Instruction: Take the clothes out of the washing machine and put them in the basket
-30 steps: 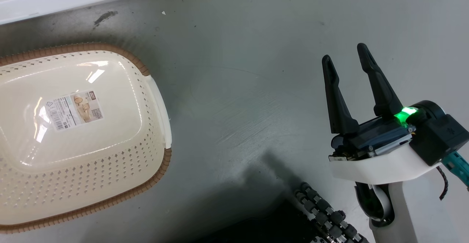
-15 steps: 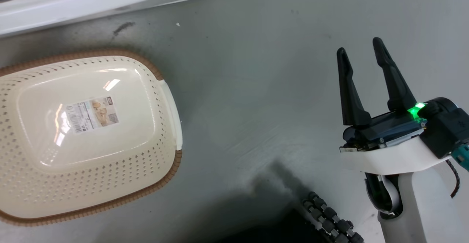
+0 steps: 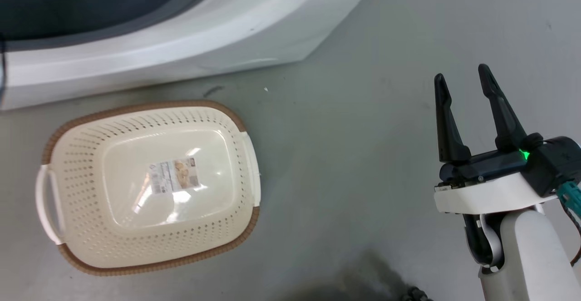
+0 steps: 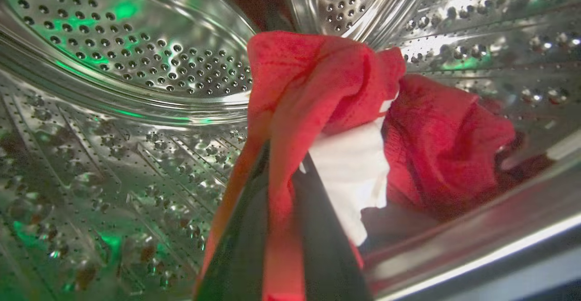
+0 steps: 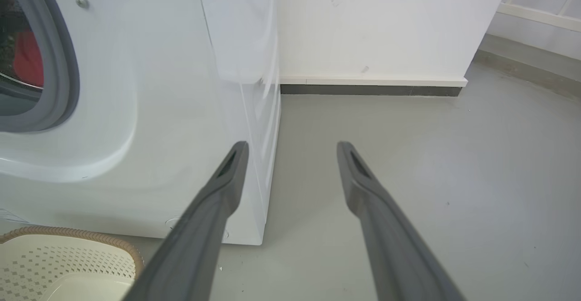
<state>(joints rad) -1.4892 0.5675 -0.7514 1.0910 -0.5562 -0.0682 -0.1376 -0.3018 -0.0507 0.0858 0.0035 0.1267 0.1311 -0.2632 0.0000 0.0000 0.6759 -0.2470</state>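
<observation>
Inside, left pincer clamps red clothes.

Head view: soft, even overhead light; white glare patches on the bottom of the basket; diffuse dark shadow on the floor at the lower edge; green lamp glowing by the right gripper. Left wrist view: drum glittering with highlights and green reflections; left gripper close and blurred; clothes saturated red, white panel near blown out; curved at the edges. Right wrist view: bright, flat; washing machine bowed by the wide lens; fingers soft-edged.
</observation>
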